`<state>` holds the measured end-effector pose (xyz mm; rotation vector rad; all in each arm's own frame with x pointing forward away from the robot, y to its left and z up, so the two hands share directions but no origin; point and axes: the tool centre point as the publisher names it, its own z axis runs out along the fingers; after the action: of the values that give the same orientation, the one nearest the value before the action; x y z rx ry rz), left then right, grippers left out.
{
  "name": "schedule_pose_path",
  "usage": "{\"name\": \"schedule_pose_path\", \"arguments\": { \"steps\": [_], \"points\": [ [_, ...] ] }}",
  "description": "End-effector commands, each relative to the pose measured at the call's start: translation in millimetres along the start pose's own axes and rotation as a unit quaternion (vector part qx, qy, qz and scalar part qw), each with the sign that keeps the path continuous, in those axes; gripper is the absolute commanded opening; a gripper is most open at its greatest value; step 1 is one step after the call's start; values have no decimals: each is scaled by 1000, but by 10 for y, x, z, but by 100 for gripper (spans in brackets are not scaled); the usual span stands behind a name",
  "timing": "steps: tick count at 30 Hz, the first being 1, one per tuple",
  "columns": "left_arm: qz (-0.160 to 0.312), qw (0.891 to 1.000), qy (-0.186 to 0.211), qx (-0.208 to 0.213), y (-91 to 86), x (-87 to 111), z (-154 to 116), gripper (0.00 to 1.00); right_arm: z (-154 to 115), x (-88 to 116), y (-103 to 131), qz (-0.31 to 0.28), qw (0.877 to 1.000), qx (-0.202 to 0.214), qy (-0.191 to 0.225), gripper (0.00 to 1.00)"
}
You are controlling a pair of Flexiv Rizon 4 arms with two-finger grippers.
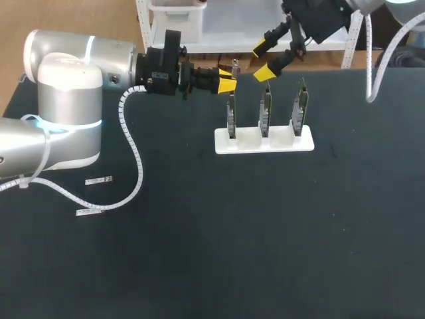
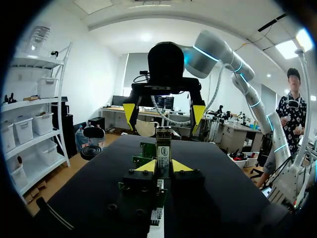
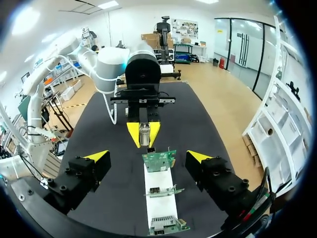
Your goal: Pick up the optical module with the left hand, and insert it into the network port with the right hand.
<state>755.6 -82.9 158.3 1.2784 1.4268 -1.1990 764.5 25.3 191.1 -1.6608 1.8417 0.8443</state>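
Left jaws are closed on the optical module (image 1: 234, 66), at the top of the head view just right of centre. Its free end shows above the yellow tips, so it seems to stand crosswise to them, though I cannot be sure. Right jaws gape wide and empty just to its right, facing it without touching. The module lies straight ahead of them, midway between, so a straight advance should bracket it. The white stand (image 1: 263, 141) of cards (image 1: 265, 109) sits just below.
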Motion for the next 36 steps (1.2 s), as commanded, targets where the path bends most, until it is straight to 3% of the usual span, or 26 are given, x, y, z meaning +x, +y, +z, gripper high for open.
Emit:
{"name": "schedule_pose_path", "arguments": {
  "steps": [1, 11, 36],
  "points": [
    [0, 1000, 0, 2, 22, 4, 5, 0, 77, -44, -86, 3, 1000, -14, 0, 100],
    [0, 1000, 0, 2, 22, 4, 5, 0, 175, -58, -11, 16, 1000, -17, -8, 100],
    [0, 1000, 0, 2, 22, 4, 5, 0, 291, -248, 9, -14, 999, -46, -19, 100]
  ]
}}
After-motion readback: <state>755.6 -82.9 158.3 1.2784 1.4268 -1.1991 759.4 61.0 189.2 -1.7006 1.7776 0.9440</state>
